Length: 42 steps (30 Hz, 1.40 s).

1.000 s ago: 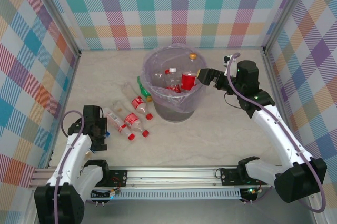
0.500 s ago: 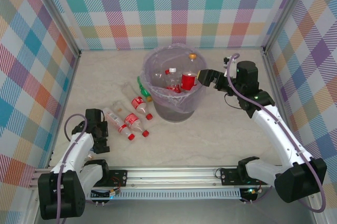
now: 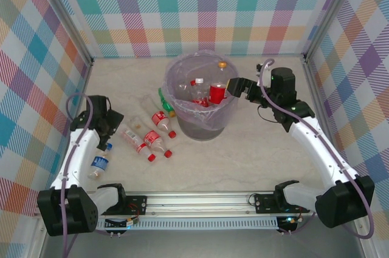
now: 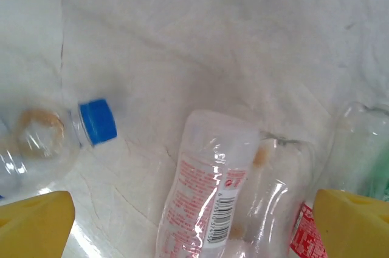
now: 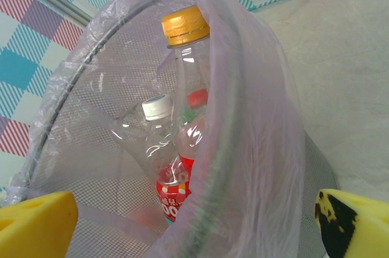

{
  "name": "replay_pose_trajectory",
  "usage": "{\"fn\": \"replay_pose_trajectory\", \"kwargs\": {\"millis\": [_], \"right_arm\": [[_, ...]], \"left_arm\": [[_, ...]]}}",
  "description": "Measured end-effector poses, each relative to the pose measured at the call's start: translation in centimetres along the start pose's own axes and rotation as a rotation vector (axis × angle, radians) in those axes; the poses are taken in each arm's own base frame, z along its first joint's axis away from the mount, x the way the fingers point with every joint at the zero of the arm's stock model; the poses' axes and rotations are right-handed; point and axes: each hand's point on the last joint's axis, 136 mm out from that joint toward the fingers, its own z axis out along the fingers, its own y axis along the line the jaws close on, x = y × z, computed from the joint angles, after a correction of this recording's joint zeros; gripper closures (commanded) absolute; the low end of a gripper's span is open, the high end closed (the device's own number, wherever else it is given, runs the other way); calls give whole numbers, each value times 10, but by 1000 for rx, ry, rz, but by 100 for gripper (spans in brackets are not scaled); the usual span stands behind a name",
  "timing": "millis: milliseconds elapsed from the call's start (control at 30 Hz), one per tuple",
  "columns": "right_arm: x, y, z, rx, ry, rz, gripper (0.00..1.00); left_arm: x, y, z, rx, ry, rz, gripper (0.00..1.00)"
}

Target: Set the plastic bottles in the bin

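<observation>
Left gripper [image 3: 114, 124] swung back, jaws released over a crinkled clear bottle [image 4: 206, 197]; right gripper [image 3: 233, 87] likewise released, facing the lilac-bagged mesh bin [image 5: 261, 167].

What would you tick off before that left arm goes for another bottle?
1. Left gripper open: ok.
2. Red-labelled bottle lined up under it: ok.
3. Neighbouring bottle clear of the grab: not ok, it lies close alongside.
4. Right gripper open, holding nothing: ok.
5. Bin upright: ok.
6. Room left in the bin: cannot tell.
</observation>
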Motion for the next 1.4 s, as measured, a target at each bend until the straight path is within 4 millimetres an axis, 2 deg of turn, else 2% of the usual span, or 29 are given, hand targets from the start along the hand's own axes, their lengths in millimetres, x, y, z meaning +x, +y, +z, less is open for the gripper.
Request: {"fn": "replay_pose_trajectory", "kwargs": {"millis": [167,233,500,600,733,867,1067,1400], "right_arm": [[0,-6,6,3,14,-2,0],[0,-8,9,2,23,2,0],[-7,-5,10,-32,9,-4,0],[-8,-3,10,-41,7,-6,0],[-9,-2,10,-46,-1,-10,0],[-12,-1,9,-48,-13,-16,0],[-16,1,4,-45,-39,-26,0],[-22,1,-4,-24,-85,-38,0]], "left_arm": [[-41,2,-23,-124,-112,270,0],[-45,10,-22,-163,-102,341,0],[-23,36,6,-312,132,676,0],[-20,36,16,-322,218,778,0],[-11,33,42,-321,351,875,0],[4,36,65,-306,456,930,0],[7,40,75,-268,491,925,6],[18,58,98,-278,609,866,15]]}}
